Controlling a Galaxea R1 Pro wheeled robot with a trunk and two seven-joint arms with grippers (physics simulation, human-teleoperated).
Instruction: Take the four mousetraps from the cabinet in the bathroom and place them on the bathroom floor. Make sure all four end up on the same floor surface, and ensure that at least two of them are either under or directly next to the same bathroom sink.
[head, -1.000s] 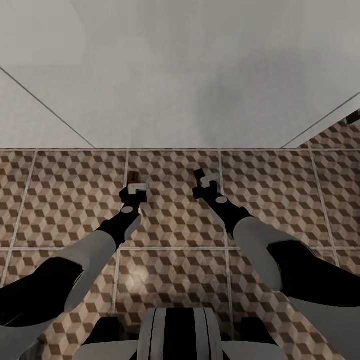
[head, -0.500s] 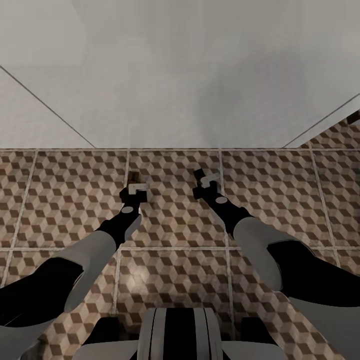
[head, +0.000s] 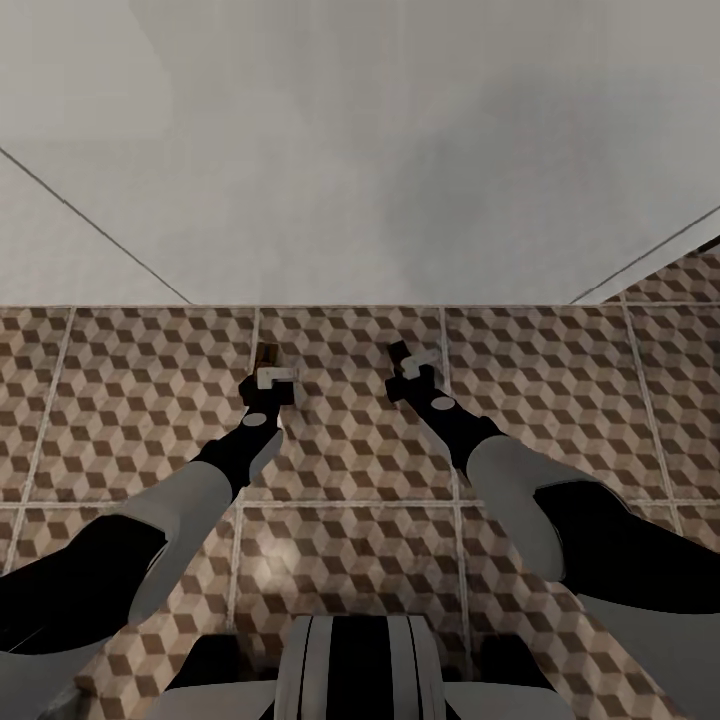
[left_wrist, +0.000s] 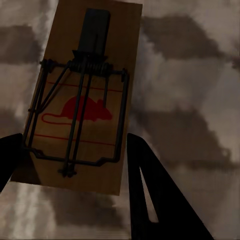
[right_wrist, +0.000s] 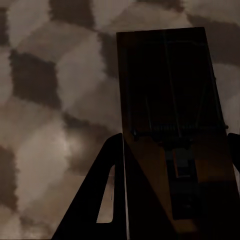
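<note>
L gripper (left_wrist: 75, 160) clamps a mousetrap (left_wrist: 82, 95): brown wood board, dark wire spring, red mouse print. R gripper (right_wrist: 172, 145) grips another mousetrap (right_wrist: 170, 125), shadowed, wire barely visible. Both held over the cube-pattern bathroom floor (head: 350, 470), near a white front (head: 380, 150).

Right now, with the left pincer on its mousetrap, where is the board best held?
Across the long edges of the mousetrap, at the end nearest the left pincer, one finger on each side. The flat board is narrow there, and the wire spring parts stay between the fingers, untouched.
</note>
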